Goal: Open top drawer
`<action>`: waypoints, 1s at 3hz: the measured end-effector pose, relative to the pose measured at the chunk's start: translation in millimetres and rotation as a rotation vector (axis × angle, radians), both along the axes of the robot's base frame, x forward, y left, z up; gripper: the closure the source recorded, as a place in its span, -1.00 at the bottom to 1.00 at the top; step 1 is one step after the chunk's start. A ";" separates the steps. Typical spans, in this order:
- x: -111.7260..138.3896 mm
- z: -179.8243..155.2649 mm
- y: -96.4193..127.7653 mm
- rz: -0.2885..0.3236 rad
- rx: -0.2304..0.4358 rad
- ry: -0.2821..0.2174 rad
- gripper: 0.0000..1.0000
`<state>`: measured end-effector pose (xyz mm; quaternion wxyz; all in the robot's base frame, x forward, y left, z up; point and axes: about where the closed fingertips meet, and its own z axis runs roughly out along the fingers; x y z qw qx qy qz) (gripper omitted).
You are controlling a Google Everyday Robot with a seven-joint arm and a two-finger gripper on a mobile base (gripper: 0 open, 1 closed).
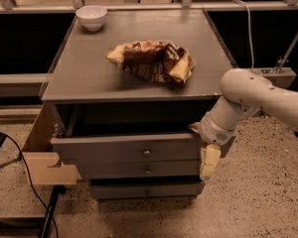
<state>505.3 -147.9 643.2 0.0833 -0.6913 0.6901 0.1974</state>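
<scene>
Grey cabinet (79,83) fills the middle of the view, seen from the front & above. The top drawer (114,150) sits just under the tabletop: wide grey front w/ a small round metal knob (147,152) at mid-front. It reaches further left than the two fronts below, and a dark opening shows betw its top edge & the tabletop. The second drawer (119,169) is right beneath it, narrower & shallower, w/ a like knob. The third drawer (139,189) is lowest & narrowest. The white arm (253,95) comes in from the right side of the view, bends down & ends in the gripper (208,155) at the right end of the top drawer front. The gripper hangs beside that corner, pointing down, its cream tip level w/ the second drawer & well apart from the knob. The gripper is fully open and has hold of nothing. On the tabletop a crumpled brown & yellow snack bag (151,61) lies near the middle, and a white bowl (92,17) stands upright at the back left corner, well apart from the bag. A light wooden panel (42,165) leans by the cabinet's left side, w/ a black cable (21,165) on the speckled floor (258,202) beside it.
</scene>
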 end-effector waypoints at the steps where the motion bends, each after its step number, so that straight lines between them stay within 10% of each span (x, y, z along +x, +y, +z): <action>1: -12.1 0.8 -5.4 0.005 -0.025 0.060 -1.00; 3: -18.4 2.9 -6.4 0.016 -0.044 0.096 -1.00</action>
